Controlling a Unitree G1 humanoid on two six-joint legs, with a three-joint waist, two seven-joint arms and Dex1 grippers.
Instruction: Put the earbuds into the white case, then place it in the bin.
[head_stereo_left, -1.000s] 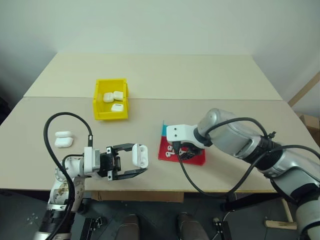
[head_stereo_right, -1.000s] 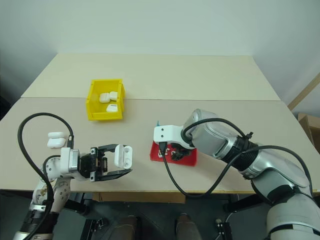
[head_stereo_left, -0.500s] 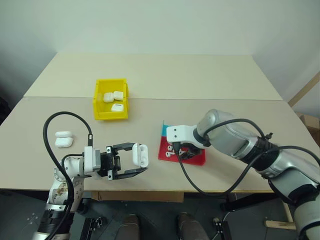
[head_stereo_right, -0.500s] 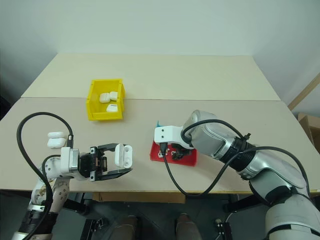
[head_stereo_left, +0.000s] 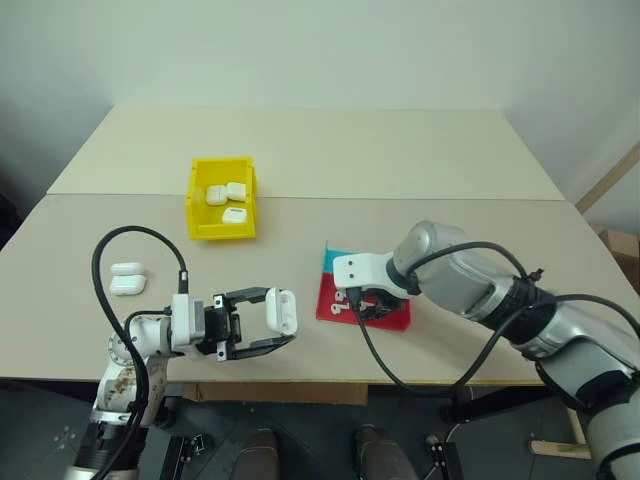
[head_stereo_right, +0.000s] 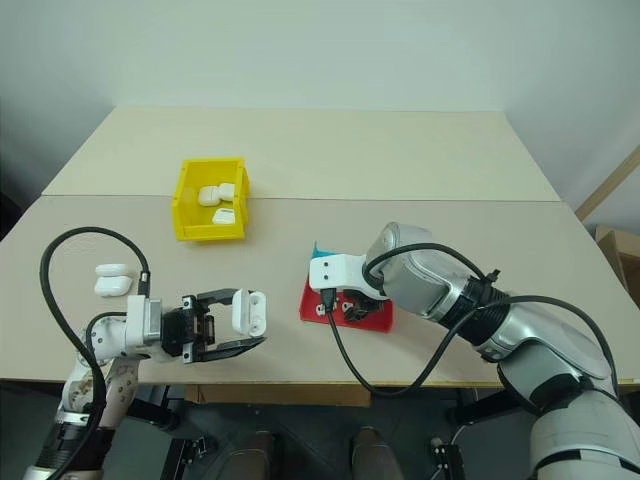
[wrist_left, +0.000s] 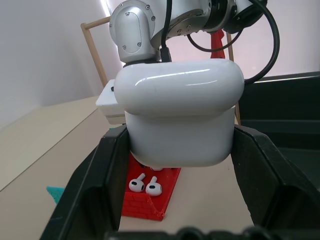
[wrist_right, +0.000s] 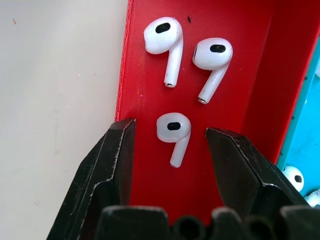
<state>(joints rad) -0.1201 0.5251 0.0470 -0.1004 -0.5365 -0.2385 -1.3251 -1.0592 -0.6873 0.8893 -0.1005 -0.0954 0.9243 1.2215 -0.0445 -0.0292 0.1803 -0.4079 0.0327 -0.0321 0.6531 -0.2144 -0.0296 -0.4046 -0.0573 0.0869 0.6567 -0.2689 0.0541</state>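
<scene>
Earbuds (wrist_right: 173, 129): three lie loose on the red floor of the tray (head_stereo_left: 392, 318), which sits on the table (head_stereo_left: 400, 160) at about 4 o'clock from the yellow bin (head_stereo_left: 221, 231). The right gripper (wrist_right: 170, 142) points steeply down into the tray with its fingers apart on either side of one earbud, not yet touching it; the other two lie just beyond, side by side. I judge this stance as set up for a pinch on the single nearest earbud, since it lies apart from the pair. The left gripper (head_stereo_left: 262, 320) is clamped on a white case (head_stereo_left: 281, 311), holding it off the table near the front edge, at about 9 o'clock from the tray. The case appears held broadside toward the right arm, probably so an earbud can be carried straight across to it. Its lid is open. The bin, at about 11 o'clock from the held case, already holds three white cases (head_stereo_left: 227, 198). One more case (head_stereo_left: 126, 278), with its lid open, lies on the table at about 10 o'clock from the left gripper, well apart from it. Next move calls for a gentle close: the earbud is glossy and tiny, and could skid on the tray floor.
</scene>
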